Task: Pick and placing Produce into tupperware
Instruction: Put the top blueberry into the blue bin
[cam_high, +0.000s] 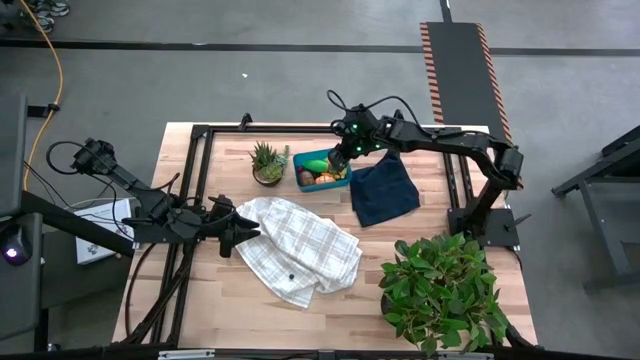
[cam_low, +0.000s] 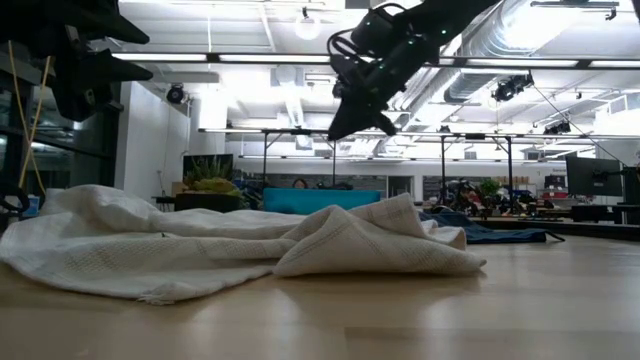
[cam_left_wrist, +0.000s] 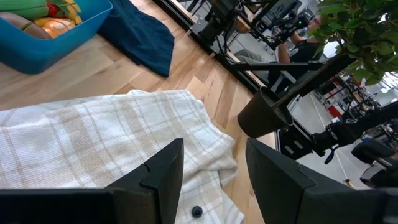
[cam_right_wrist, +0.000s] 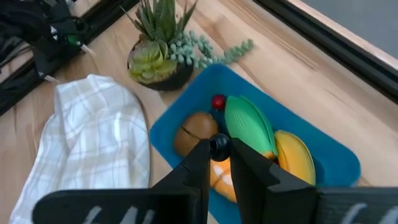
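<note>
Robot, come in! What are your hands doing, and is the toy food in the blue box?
Right gripper shut on small dark berry, above blue box. Banana, green piece, brown piece inside. Left gripper open over checked cloth. Nothing blocking.

Tupperware (cam_right_wrist: 329, 155) teal-blue. Produce inside: green piece (cam_right_wrist: 249, 124), yellow banana (cam_right_wrist: 295, 155), brown piece (cam_right_wrist: 194, 127), orange piece (cam_right_wrist: 219, 174), small red berry (cam_right_wrist: 218, 102). Cloth (cam_high: 300, 245) white with faint beige plaid. Second cloth (cam_high: 384, 190) dark navy, plain. Small potted plant (cam_right_wrist: 155, 43) green, dark pot. Big leafy plant (cam_high: 440, 290) bright green. Table (cam_high: 360, 310) light wood. Right gripper (cam_right_wrist: 219, 163) black, dark berry (cam_right_wrist: 219, 147) at tips.
</note>
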